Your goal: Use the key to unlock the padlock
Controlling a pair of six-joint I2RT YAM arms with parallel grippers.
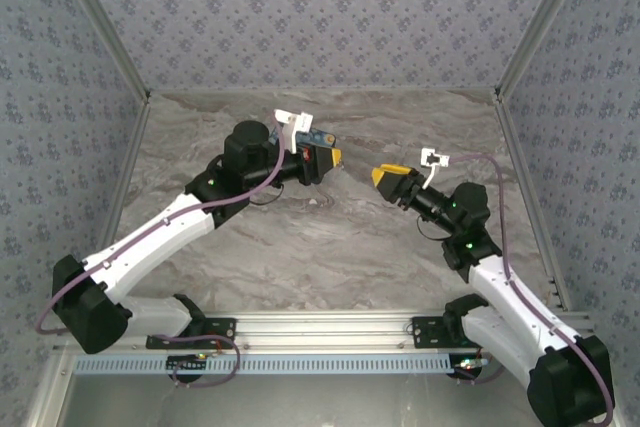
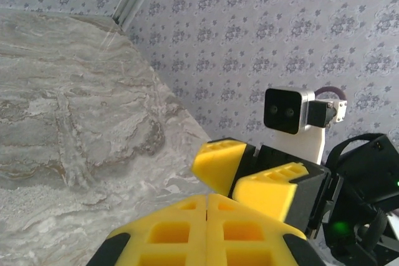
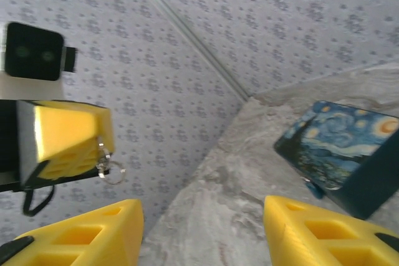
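Pinching its yellow fingers flush together, the left gripper (image 2: 206, 209) leaves only a thin seam between the pads in its own wrist view. From the right wrist camera, this gripper (image 3: 67, 138) has the key (image 3: 101, 157) nipped at its tip. A thin greyish sliver of the key sticks out past the finger edge, and a small silvery ring (image 3: 114, 171) dangles just below it, clear of the table.

The right gripper (image 3: 202, 235) stands with its jaws well apart and nothing between them. The two yellow fingers (image 3: 93, 232) sit at either side of the lower edge of its own view. In the left wrist view the right gripper (image 2: 235, 182) points toward the left one, close to it but not touching.

From above, the left gripper (image 1: 335, 158) and the right gripper (image 1: 386, 176) face each other over the middle of the marble-patterned table (image 1: 330, 257), both raised off its surface.

Further out in the right wrist view, a box painted with a starry-night pattern (image 3: 340, 141) rests on the table near the flowered wall (image 3: 187, 60). A tiny blue piece, the padlock (image 3: 310, 187) as far as can be told, lies against the box's lower edge. Its shackle is too small to make out. The padlock is well apart from the key and from both grippers.
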